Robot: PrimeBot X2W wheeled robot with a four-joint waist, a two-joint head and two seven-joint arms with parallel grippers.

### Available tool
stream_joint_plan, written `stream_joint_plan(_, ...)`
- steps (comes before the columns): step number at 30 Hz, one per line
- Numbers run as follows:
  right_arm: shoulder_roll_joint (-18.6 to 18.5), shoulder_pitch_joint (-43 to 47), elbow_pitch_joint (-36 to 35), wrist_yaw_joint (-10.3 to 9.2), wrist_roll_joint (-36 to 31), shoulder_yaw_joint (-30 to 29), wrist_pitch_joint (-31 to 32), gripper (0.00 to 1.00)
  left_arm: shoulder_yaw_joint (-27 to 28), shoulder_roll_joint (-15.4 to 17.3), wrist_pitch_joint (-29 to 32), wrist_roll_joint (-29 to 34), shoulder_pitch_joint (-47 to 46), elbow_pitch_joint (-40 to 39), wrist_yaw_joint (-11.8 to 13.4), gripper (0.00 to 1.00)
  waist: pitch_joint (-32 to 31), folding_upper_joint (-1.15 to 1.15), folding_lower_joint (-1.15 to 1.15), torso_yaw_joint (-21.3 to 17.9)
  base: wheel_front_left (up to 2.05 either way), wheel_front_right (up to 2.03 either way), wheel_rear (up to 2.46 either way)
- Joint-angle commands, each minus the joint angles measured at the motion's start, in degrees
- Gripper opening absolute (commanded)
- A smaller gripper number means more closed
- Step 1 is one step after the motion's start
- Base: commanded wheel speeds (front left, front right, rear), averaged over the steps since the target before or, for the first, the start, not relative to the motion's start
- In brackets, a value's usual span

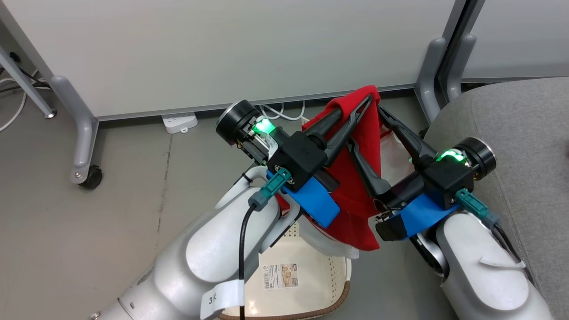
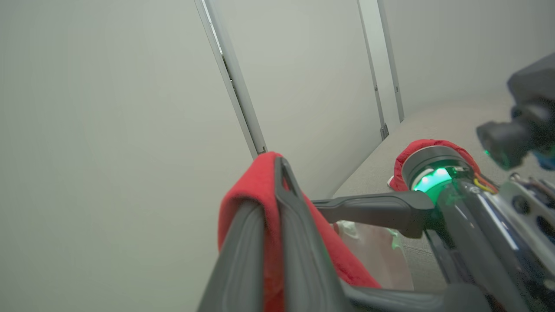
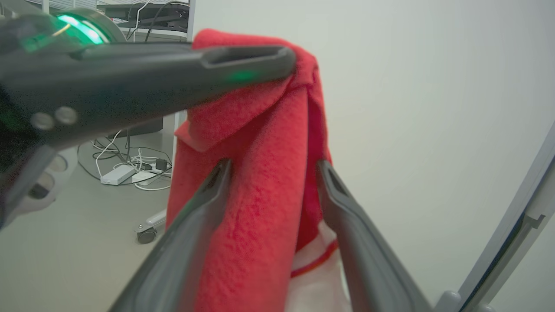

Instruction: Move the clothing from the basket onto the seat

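A bright-red piece of clothing (image 1: 355, 178) with white trim hangs in the air above the basket (image 1: 340, 298). My left gripper (image 1: 368, 100) is shut on its top fold, and the cloth drapes over one finger (image 2: 243, 255). My right gripper (image 1: 365, 126) is open, its fingers (image 3: 347, 216) standing either side of the hanging clothing (image 3: 256, 208), just below the left gripper's tips. The cream basket stands on the floor under both arms, its label sticker (image 1: 281, 275) showing. The grey seat (image 1: 511, 120) lies to the right. Behind my right wrist something red (image 2: 407, 149) shows over the seat (image 2: 433, 125).
A pale partition panel (image 1: 222, 49) on grey wheeled legs stands behind, with a caster (image 1: 91, 175) at the left and another leg (image 1: 429, 75) beside the seat. A white power strip (image 1: 180, 122) and cables lie at its foot on the grey floor.
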Motion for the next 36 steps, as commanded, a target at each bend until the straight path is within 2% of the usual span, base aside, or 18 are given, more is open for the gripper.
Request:
stream_joint_plan(1,-0.3,-1.2,0.8,0.01,-0.4,-0.1,-0.2,1.0,-0.2,-0.1,-0.3,0.3,-0.9,-0.3,0.2,0.0,0.2,0.0,0.0,0.2,0.0,0.0,0.0)
stream_joint_plan(11,-0.3,-3.2,8.0,0.01,-0.7,-0.1,-0.2,1.0,-1.1,-0.8,-0.4,0.4,-1.5,-0.9,0.1,0.0,0.5,0.0,0.0,0.9,0.0,0.0,0.0)
stream_joint_plan(12,-0.2,-3.3,8.7,0.01,-0.3,0.1,-0.2,0.35,-1.1,-0.9,-0.4,0.4,-1.6,-0.9,0.1,0.0,0.6,0.0,0.0,0.9,0.0,0.0,0.0)
stream_joint_plan(13,0.0,-3.6,8.9,0.01,0.0,0.2,-0.2,0.0,-1.2,-0.9,-0.4,0.4,-1.6,-1.0,0.1,0.0,0.6,0.0,0.0,0.9,0.0,0.0,0.0)
stream_joint_plan(36,-0.4,-3.5,9.6,0.01,1.7,1.3,-0.2,0.0,-1.7,-0.7,-0.4,-0.2,-0.7,0.2,-0.1,0.0,0.2,0.0,0.0,0.7,0.0,0.0,0.0)
